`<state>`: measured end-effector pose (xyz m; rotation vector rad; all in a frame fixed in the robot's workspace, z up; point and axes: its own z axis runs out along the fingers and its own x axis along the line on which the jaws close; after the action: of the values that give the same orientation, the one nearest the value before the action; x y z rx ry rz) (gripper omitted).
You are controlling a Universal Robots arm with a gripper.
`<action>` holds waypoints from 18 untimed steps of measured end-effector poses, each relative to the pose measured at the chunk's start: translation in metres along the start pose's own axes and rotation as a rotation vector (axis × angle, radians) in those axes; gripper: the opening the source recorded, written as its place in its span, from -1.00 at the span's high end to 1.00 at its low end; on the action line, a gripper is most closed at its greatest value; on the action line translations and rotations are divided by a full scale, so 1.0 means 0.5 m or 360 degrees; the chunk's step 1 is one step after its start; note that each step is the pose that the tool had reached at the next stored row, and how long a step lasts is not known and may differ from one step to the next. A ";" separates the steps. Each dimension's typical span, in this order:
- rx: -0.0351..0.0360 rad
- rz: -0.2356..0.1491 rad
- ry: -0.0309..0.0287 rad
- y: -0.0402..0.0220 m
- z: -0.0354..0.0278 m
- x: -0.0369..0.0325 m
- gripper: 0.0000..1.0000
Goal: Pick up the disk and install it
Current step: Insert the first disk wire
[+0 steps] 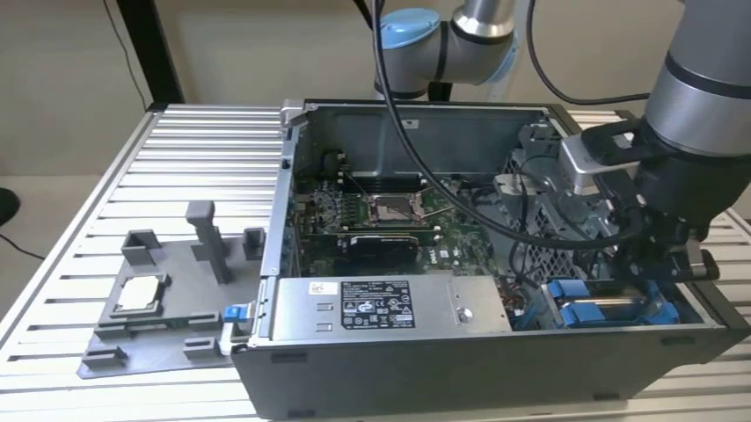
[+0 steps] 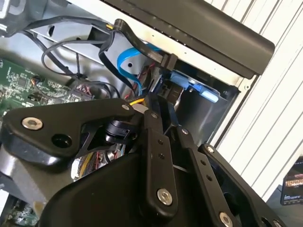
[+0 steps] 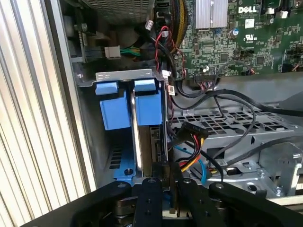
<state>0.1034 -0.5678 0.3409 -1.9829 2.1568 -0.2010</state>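
The disk (image 3: 147, 113), silver-grey in a bright blue carrier, stands on edge in the drive bay at the case's front corner on the exterior view's right. My gripper (image 3: 165, 177) reaches down into that bay, its two black fingers (image 3: 151, 189) close together on the disk's upper edge. In the exterior view the gripper (image 1: 660, 280) hangs just above the blue carrier of the disk (image 1: 610, 309). The second wrist view shows the gripper (image 2: 163, 101) pointing at the disk's blue frame (image 2: 191, 84) under the case wall.
Beside the disk sits a second blue carrier (image 3: 113, 111). Black, red and yellow cables (image 3: 189, 137) crowd the bay. The open case holds a labelled grey box (image 1: 375, 306) and a green motherboard (image 1: 375, 211). A grey fixture with a small silver chip (image 1: 139, 294) lies to the exterior view's left.
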 end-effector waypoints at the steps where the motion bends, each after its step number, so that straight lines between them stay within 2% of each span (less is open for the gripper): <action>1: 0.0000 -0.0006 0.00067 0.000 0.001 0.000 1.00; 3: 0.0000 -0.0015 0.00108 -0.001 0.001 0.000 1.00; 18: 0.0002 -0.0017 0.00103 -0.003 0.008 -0.003 1.00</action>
<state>0.1057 -0.5663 0.3377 -1.9964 2.1496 -0.2109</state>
